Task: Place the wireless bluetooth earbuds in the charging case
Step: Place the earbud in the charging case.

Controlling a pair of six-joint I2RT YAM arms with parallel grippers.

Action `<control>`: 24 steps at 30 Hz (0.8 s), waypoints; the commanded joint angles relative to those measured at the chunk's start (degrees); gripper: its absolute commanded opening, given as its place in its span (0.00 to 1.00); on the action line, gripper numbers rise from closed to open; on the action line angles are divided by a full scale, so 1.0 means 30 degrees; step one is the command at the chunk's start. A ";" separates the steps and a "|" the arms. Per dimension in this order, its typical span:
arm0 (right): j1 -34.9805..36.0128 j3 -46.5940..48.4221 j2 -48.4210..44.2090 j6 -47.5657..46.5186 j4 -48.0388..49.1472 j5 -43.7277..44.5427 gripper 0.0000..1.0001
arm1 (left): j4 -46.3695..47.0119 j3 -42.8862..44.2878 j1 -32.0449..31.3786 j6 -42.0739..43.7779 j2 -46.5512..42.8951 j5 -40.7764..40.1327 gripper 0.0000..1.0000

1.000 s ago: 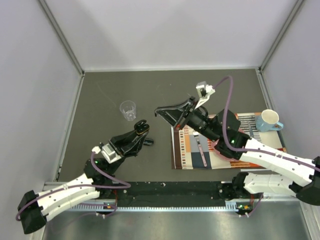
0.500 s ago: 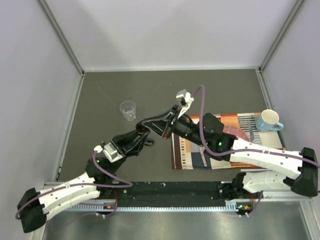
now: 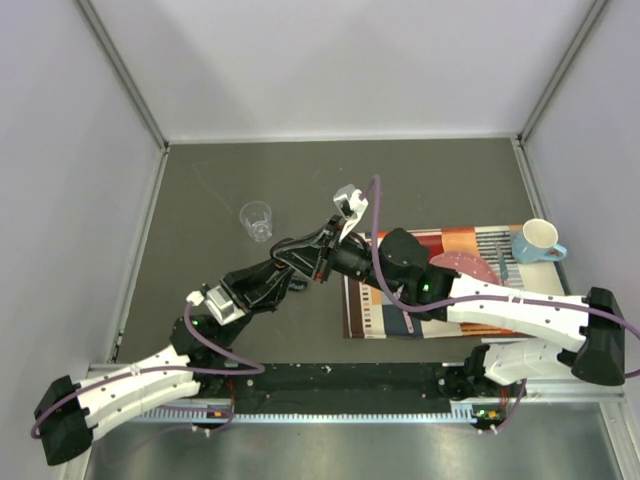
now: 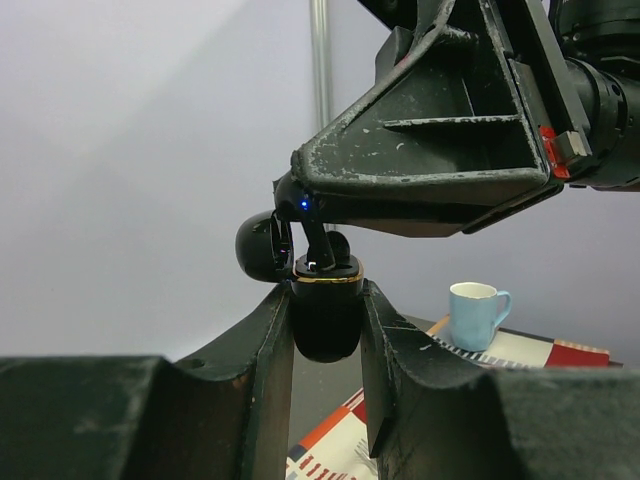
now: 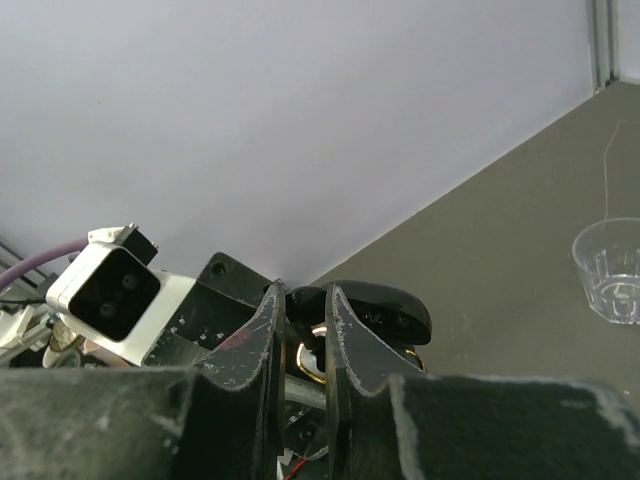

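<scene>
Left wrist view: one black earbud (image 4: 317, 243) stands stem-down at the open mouth of the charging case (image 4: 325, 325), with a small blue light at its top end.
Lid (image 4: 264, 248): flipped open to the left of the upright case.
Left gripper (image 4: 325, 298): clamped on the case's two sides.
Right gripper (image 5: 305, 318): fingers nearly together, pinching the earbud from above.
Surroundings: clear plastic cup (image 3: 257, 220) well apart on the table; mug (image 3: 538, 240) on the striped mat (image 3: 365, 305).
</scene>
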 commanded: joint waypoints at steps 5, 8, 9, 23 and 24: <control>0.0550 0.1204 0.0421 -0.0667 0.0308 0.0307 0.00 | 0.1397 0.0439 -0.0080 -0.0235 -0.0038 0.0167 0.00; 0.0638 0.1146 0.0479 -0.0813 0.0191 0.0540 0.00 | 0.1572 0.0351 -0.0051 -0.0323 -0.0038 0.0080 0.00; 0.0696 0.1116 0.0479 -0.0843 0.0190 0.0628 0.00 | 0.1660 0.0322 -0.0051 -0.0295 -0.0039 0.0051 0.00; 0.0990 0.0824 0.0245 -0.2015 -0.0045 0.2650 0.00 | 0.2716 0.0058 -0.0051 0.0029 -0.0068 -0.0272 0.00; 0.0990 0.0794 0.0274 -0.2015 0.0159 0.2883 0.00 | 0.2716 0.0058 -0.0051 0.0028 -0.0039 -0.0272 0.00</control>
